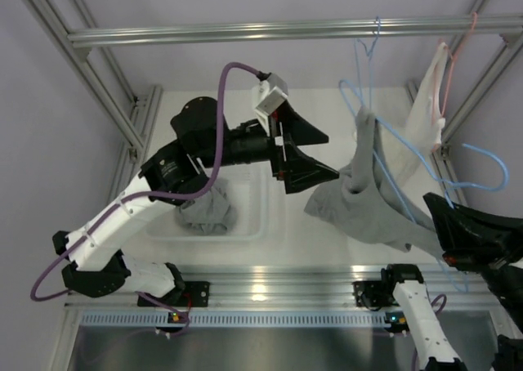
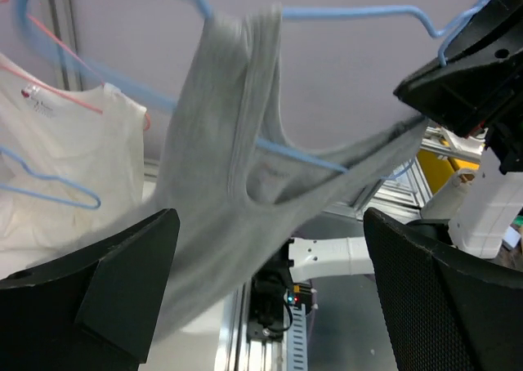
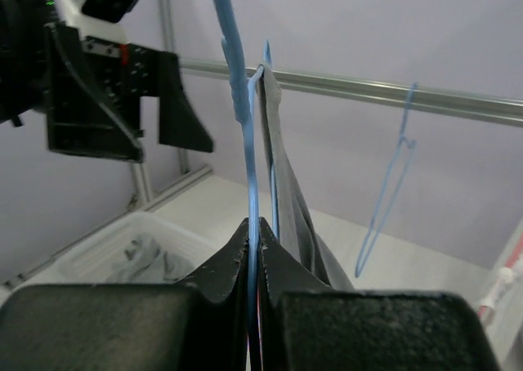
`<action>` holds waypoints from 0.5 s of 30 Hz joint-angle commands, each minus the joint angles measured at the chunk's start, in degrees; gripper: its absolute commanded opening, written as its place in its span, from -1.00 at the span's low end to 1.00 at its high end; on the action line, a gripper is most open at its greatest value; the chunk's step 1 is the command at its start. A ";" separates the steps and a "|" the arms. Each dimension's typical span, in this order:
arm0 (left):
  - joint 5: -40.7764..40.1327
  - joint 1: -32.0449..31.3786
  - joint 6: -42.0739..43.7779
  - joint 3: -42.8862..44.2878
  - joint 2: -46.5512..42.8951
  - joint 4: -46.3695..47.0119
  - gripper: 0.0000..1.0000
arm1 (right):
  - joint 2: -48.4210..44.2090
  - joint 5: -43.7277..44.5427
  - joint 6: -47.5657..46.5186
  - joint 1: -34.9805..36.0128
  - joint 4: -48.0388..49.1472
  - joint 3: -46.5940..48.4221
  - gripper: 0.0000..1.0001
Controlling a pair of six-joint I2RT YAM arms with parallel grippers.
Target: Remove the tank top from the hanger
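Note:
A grey tank top (image 1: 355,195) hangs skewed on a light blue wire hanger (image 1: 392,154), one strap over the wire. My right gripper (image 1: 437,212) is shut on the hanger's wire at the lower right. In the right wrist view the jaws (image 3: 253,224) pinch the blue hanger (image 3: 248,126), with the tank top (image 3: 286,183) just beyond. My left gripper (image 1: 331,154) stands open left of the garment, not touching it. In the left wrist view its fingers (image 2: 106,289) frame the tank top (image 2: 221,183) and the hanger (image 2: 343,13).
A white garment (image 1: 429,109) hangs on a pink hanger (image 1: 458,48) at the back right. An empty blue hanger (image 1: 368,44) hangs from the metal rail (image 1: 245,32). A clear bin (image 1: 245,224) holding a grey garment (image 1: 208,212) sits under the left arm.

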 commanded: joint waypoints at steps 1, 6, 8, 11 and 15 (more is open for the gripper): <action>-6.58 -3.38 5.74 4.27 4.86 5.03 0.98 | 6.25 -13.02 4.65 0.60 0.67 -0.50 -1.00; -17.05 -4.35 8.45 5.16 6.01 6.53 0.86 | 9.86 -15.85 7.47 0.69 3.76 -0.25 -1.00; -21.42 -4.35 9.43 3.32 5.31 6.53 0.84 | 11.80 -16.73 7.73 0.60 3.93 -0.15 -1.00; -25.49 -4.35 11.28 -0.46 4.43 7.76 0.67 | 12.42 -17.26 8.52 0.60 5.68 -1.29 -1.00; -32.08 -4.35 14.18 -1.61 5.40 8.46 -0.02 | 13.83 -18.14 8.62 0.60 5.87 -0.06 -1.00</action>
